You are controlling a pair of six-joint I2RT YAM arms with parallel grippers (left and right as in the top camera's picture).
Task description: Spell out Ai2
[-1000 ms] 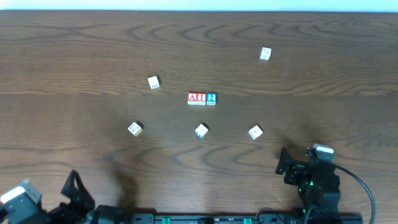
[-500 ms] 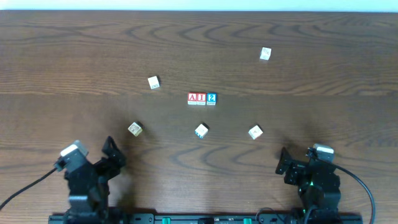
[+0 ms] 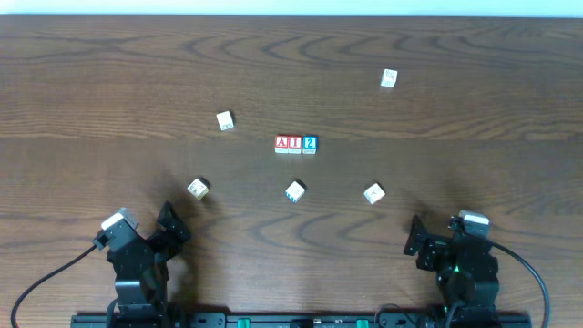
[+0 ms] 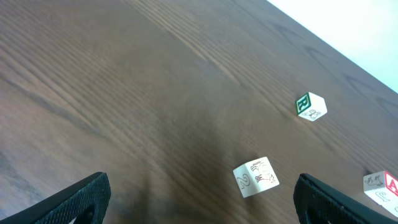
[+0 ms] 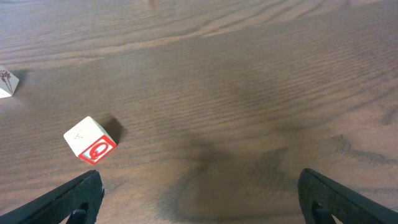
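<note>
Three cubes stand side by side in a row at the table's middle: the red-framed "A" cube [image 3: 281,144], the red-framed "I" cube [image 3: 295,144] and the blue "2" cube [image 3: 310,144]. The "A" cube's corner [image 4: 384,185] shows at the right edge of the left wrist view. My left gripper [image 3: 173,228] is open and empty near the front left edge, fingertips [image 4: 81,199] wide apart. My right gripper [image 3: 414,239] is open and empty near the front right edge, fingertips [image 5: 74,198] wide apart.
Loose pale cubes lie around the row: one at the back right [image 3: 389,78], one at the left back [image 3: 225,120], one front left [image 3: 198,189], one front middle [image 3: 295,191], one front right [image 3: 373,193]. A red-marked cube [image 5: 90,140] lies ahead of my right gripper.
My left arm has swung in from the front left corner to a rest pose at the front edge. The right arm and all the cubes have stayed still.
</note>
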